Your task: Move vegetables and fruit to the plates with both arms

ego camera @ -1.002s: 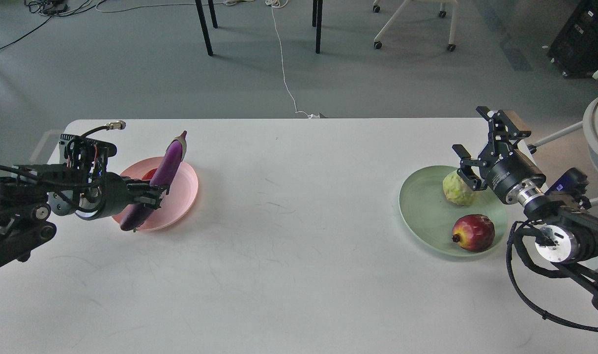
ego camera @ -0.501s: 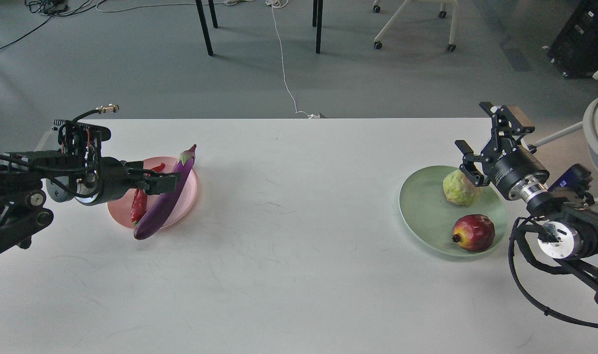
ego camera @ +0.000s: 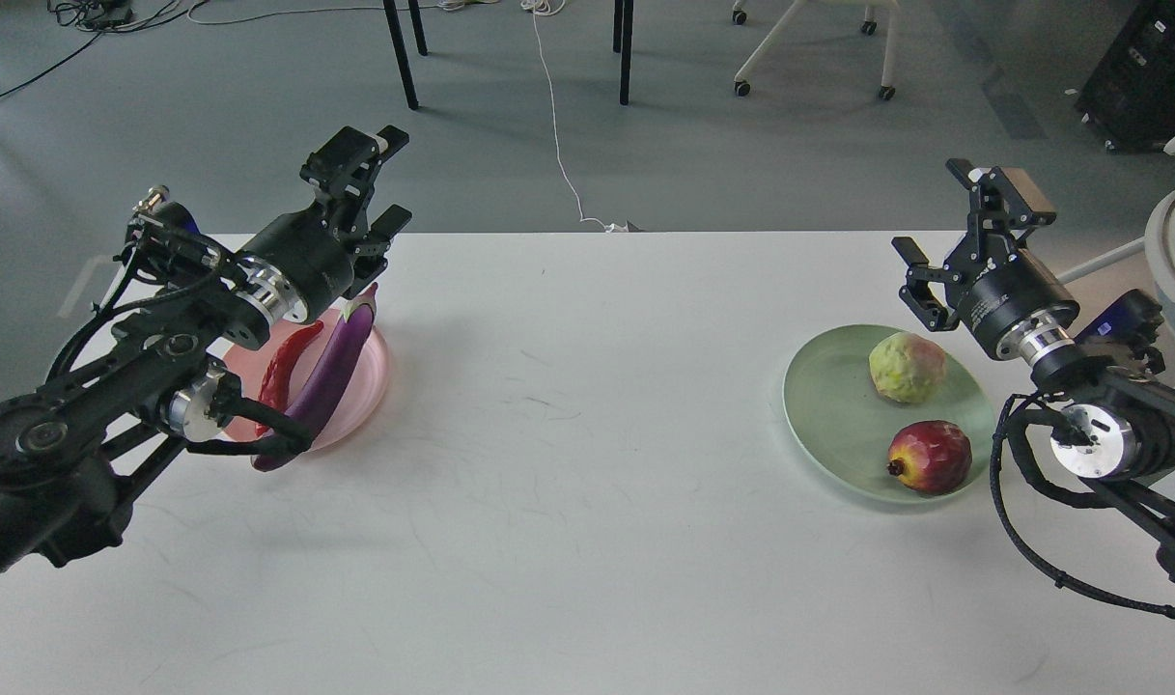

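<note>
Both hands gape empty: left hand [ego camera: 370, 183] above the eggplant [ego camera: 323, 381], right hand [ego camera: 959, 236] above the yellow-green fruit [ego camera: 906, 367].

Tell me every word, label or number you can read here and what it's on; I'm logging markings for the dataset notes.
None can be read.
Right gripper: a tan patch on its top, no legible text.
Right arm: a blue part near the wrist with a pale mark, too small to read.
Left gripper, pink plate, green plate, eggplant, chili and both fruits: no markings visible.
</note>
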Robot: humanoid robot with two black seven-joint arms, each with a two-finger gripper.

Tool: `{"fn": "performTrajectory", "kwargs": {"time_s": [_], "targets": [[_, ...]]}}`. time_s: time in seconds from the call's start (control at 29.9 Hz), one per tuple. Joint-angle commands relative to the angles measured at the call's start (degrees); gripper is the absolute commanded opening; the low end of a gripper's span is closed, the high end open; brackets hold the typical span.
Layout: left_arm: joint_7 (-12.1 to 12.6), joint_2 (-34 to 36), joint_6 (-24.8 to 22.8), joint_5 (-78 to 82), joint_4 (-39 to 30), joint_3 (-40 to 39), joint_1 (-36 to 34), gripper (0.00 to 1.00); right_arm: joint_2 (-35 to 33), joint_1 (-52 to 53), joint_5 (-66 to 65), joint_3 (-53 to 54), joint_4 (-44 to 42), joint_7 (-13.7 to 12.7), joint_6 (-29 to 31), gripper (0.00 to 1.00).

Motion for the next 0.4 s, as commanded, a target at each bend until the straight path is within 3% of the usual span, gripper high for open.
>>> {"fn": "performTrajectory", "kwargs": {"time_s": [0.0, 0.07, 0.27, 0.37], "targets": [[-0.1, -8.1, -0.4, -0.1, 4.9, -10.1, 5.2, 0.99, 0.0, -0.3, 0.2, 0.2, 0.4, 0.0, 0.8, 0.98], [-0.3, -10.2, -2.1, 0.1, 7.2, -12.3, 6.9, 0.99, 0.0, -0.5, 0.2, 0.2, 0.4, 0.0, 1.0, 0.99], [0.0, -11.1, -15.0, 0.3, 8.2, -19.5, 13.1, 0.99, 0.0, -1.7, 0.1, 0.2, 0.4, 0.0, 1.8, 0.99], [0.0, -11.2, -15.5, 0.3, 8.2, -19.7, 13.3, 0.99, 0.0, -1.8, 0.1, 0.2, 0.4, 0.0, 1.7, 0.99]]}}
